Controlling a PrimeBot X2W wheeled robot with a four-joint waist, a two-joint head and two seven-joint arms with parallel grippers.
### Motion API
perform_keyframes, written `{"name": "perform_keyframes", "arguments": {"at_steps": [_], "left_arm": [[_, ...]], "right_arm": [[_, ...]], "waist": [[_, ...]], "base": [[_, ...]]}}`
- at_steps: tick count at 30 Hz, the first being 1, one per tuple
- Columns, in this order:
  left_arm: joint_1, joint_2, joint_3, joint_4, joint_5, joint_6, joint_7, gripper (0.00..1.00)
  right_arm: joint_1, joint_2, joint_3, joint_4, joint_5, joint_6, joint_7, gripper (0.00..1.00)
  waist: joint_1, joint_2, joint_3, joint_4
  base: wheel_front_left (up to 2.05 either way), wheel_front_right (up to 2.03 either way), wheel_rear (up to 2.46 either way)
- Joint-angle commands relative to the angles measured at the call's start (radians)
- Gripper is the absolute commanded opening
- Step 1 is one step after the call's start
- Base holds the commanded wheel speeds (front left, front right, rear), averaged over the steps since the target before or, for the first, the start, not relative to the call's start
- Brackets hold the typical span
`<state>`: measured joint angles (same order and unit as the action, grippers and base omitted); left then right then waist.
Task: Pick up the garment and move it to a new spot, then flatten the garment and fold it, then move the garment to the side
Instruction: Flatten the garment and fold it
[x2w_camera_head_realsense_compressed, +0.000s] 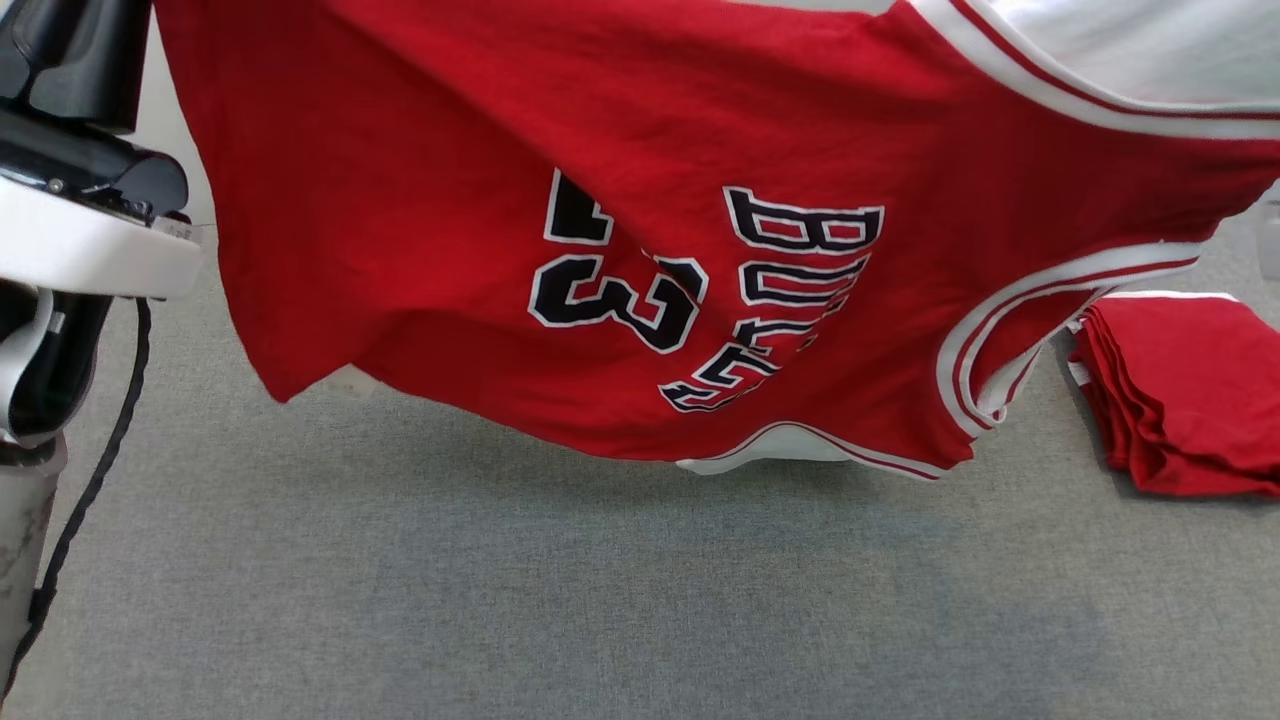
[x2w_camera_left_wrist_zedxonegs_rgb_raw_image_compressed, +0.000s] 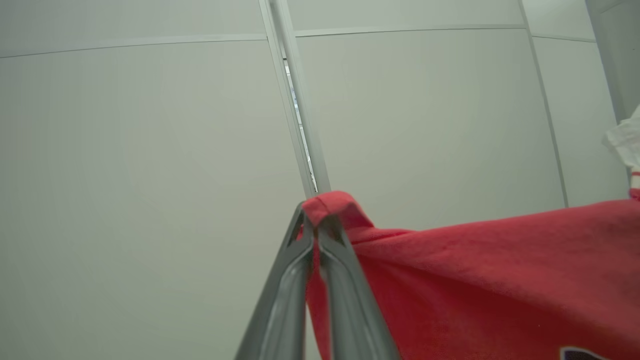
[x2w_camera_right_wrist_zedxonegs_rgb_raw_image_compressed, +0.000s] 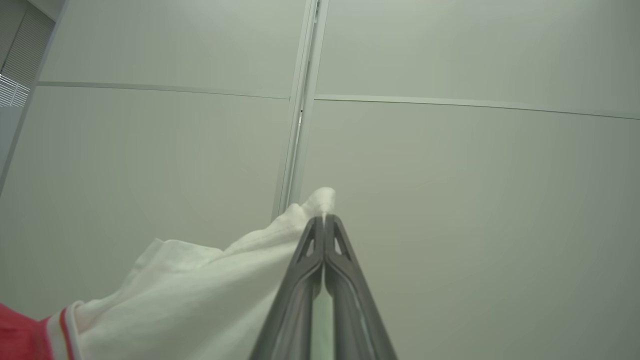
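Observation:
The garment (x2w_camera_head_realsense_compressed: 700, 230) is a red basketball jersey with white trim and dark lettering, hanging spread in the air above the grey table (x2w_camera_head_realsense_compressed: 500, 600). Its lower edge hovers just over the surface. In the left wrist view my left gripper (x2w_camera_left_wrist_zedxonegs_rgb_raw_image_compressed: 316, 220) is shut on a red corner of the garment (x2w_camera_left_wrist_zedxonegs_rgb_raw_image_compressed: 475, 270), fingers pointing up toward the wall. My right gripper (x2w_camera_right_wrist_zedxonegs_rgb_raw_image_compressed: 325, 219) is shut on a white part of the garment (x2w_camera_right_wrist_zedxonegs_rgb_raw_image_compressed: 200, 290), which drapes off to the left with red fabric at its far end. The left arm (x2w_camera_head_realsense_compressed: 70, 220) stands at the head view's left edge.
A stack of folded red clothes (x2w_camera_head_realsense_compressed: 1190, 390) lies on the table at the right. A black cable (x2w_camera_head_realsense_compressed: 100, 470) hangs down at the left edge. Both wrist views look up at pale wall panels (x2w_camera_left_wrist_zedxonegs_rgb_raw_image_compressed: 150, 150) with a seam between them.

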<state>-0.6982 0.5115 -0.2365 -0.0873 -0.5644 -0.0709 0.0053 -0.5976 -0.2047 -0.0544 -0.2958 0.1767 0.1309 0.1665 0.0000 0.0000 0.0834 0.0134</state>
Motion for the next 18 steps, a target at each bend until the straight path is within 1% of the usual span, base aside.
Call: {"name": "perform_keyframes", "arguments": {"at_steps": [1, 5, 8, 13, 16, 18], "left_arm": [[-0.031, -0.005, 0.004, 0.028, -0.016, -0.006, 0.008, 0.0], [-0.117, -0.018, -0.005, 0.127, -0.035, -0.019, 0.012, 0.0], [-0.209, -0.036, -0.017, 0.237, -0.045, -0.035, -0.004, 0.0], [-0.379, -0.074, -0.052, 0.447, -0.047, -0.053, -0.097, 0.0], [-0.484, -0.092, -0.068, 0.569, -0.058, -0.059, -0.167, 0.0], [-0.535, -0.102, -0.089, 0.652, -0.064, -0.06, -0.195, 0.0]], "right_arm": [[-0.041, -0.004, 0.01, 0.032, 0.01, 0.0, 0.0, 0.0], [-0.173, -0.002, 0.032, 0.131, 0.024, 0.0, -0.008, 0.0], [-0.3, 0.012, 0.041, 0.244, 0.009, 0.0, -0.022, 0.0], [-0.526, 0.046, 0.075, 0.462, -0.033, 0.0, -0.078, 0.0], [-0.655, 0.071, 0.091, 0.602, -0.048, 0.0, -0.132, 0.0], [-0.724, 0.085, 0.098, 0.697, -0.064, 0.0, -0.178, 0.0]], "waist": [[0.0, 0.0, 0.014, -0.003], [0.0, 0.0, 0.063, -0.001], [0.0, 0.0, 0.109, 0.002], [0.0, 0.0, 0.158, 0.006], [0.0, 0.0, 0.172, 0.004], [0.0, 0.0, 0.175, 0.001]], "base": [[0.0, 0.0, 0.0], [0.0, 0.0, 0.0], [0.0, 0.0, 0.0], [0.0, 0.0, 0.0], [0.0, 0.0, 0.0], [0.0, 0.0, 0.0]]}}
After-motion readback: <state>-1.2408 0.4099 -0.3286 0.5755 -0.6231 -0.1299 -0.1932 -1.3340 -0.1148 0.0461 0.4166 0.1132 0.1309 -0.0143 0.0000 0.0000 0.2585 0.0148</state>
